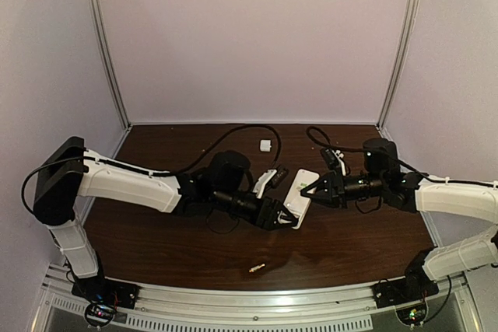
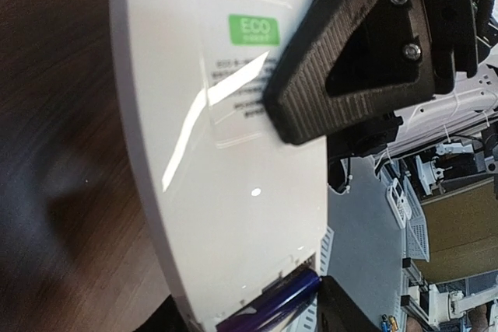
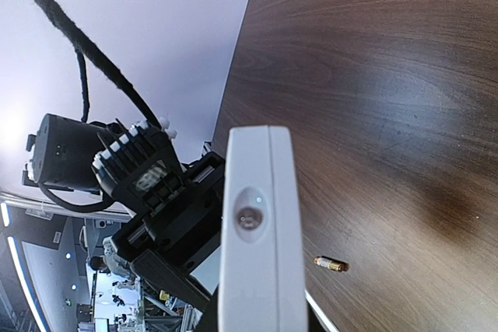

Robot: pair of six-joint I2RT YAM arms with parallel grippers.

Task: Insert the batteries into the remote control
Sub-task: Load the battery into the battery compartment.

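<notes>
**Dark wood desk, pale lilac booth: remote held up mid-desk**

Surface: dark brown wood-grain desk [image 1: 156, 246], matte, soft glare patches. Pale lilac walls [image 1: 249, 36] on three sides, aluminium posts [image 1: 105, 44] running up from the far corners.

Near edge: aluminium rail [image 1: 249, 305] with both arm bases bolted on, left and right.

Just in from the near edge, about centre: one loose battery [image 1: 257, 268], lying flat, alone, well apart from both grippers. The right wrist view has it too [image 3: 331, 264], small, metallic, on bare wood.

Mid-desk: remote control [image 1: 296, 204], white, plain back up and tilted, between the two arms.
- Right gripper [image 1: 310, 192] comes in from the right edge and is clamped on the remote. The left wrist view shows one ribbed black pad [image 2: 327, 83] flat on the back, beside the green ECO label [image 2: 254, 29].
- Left gripper [image 1: 284, 221] sits at the remote's near end. Its jaws are about half open. Can't tell if they are gripping.
- Dark glossy cylinder [image 2: 272, 305] lies along the remote's end edge, likely a battery. Can't tell whether it is seated.

Toward the far edge, centre: small white squarish piece [image 1: 265, 145], flat on the wood, with a black cable [image 1: 249, 128] looping close by.
</notes>
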